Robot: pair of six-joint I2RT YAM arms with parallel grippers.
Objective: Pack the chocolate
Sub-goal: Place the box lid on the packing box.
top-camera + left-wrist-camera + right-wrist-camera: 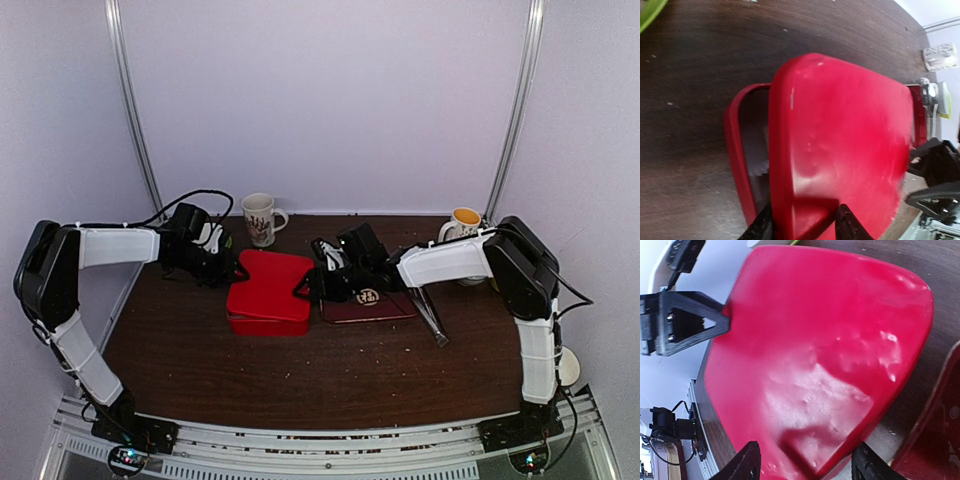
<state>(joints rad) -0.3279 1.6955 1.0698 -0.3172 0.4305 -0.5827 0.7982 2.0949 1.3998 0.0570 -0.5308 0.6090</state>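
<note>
The chocolate is hidden. A red box base (262, 325) stands mid-table with its red lid (270, 278) lying skewed on top. In the left wrist view the lid (840, 140) leaves a gap at the base's rim (734, 150), where only the dark inside shows. My left gripper (231, 268) is at the lid's left corner, its fingers (802, 214) astride the lid's edge and slightly parted. At the lid's right corner my right gripper (306, 288) stands open, the corner of the lid (830, 355) between its wide-set fingers (805, 455).
A patterned white mug (260, 218) stands at the back. A mug with a yellow inside (463, 222) is at the back right. A dark red flat case (365, 303) and metal tongs (432, 318) lie right of the box. Crumbs dot the brown table (300, 380).
</note>
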